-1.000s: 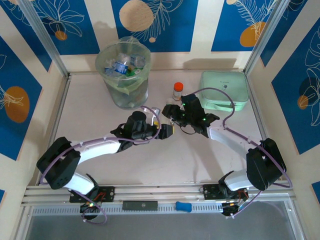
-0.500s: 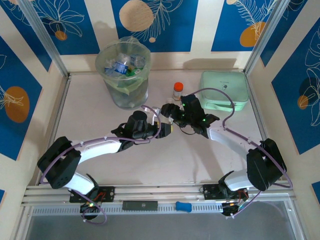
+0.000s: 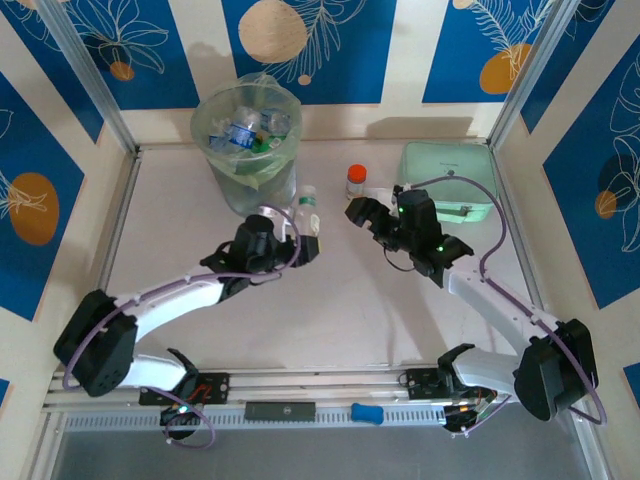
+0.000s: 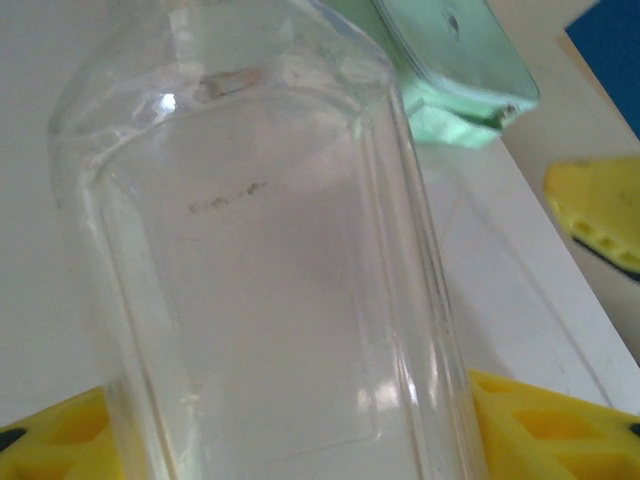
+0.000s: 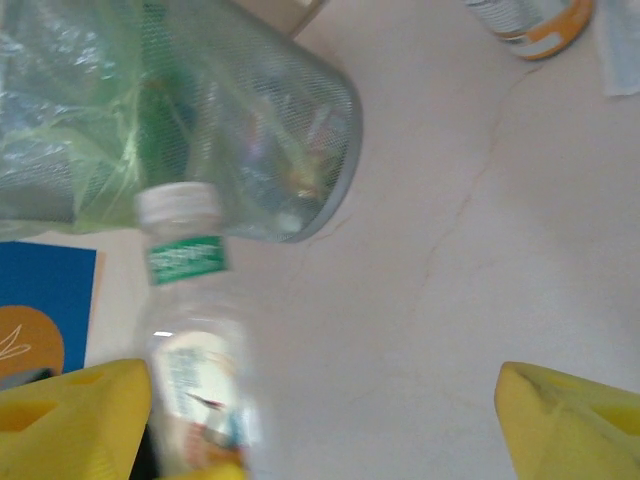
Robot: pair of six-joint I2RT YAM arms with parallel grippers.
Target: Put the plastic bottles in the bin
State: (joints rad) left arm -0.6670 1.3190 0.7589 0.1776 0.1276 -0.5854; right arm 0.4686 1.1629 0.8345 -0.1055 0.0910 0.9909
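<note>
Step in hand: transfer of one clear bottle point(image 3: 308, 211) to the bin point(image 3: 240, 188). The left gripper point(image 3: 304, 240) is clamped on the bottle's lower body. The bottle stands cap-up, just right of the bin wall; whether it is clear of the table point(image 3: 330, 310) can't be told. The right gripper point(image 3: 362, 214) is released, jaws wide w/ nothing btw. them, near the bottle but apart. The bin holds several bottles. Next move (est.): raise the left arm until the bottle clears the rim, shift it over the opening, then let go, keeping the right arm off that path. View diff.: the left wrist cam shows the grip itself, yellow fingers point(image 4: 540, 425) on both sides of the clear body and the mint case point(image 4: 450, 70) behind, but no label. The right wrist cam shows the white cap, green neck label, bin wall w/ bag liner, and the orange-banded jar point(image 5: 525, 20). The top cam gives bottle pos. rel. to the rim.
</note>
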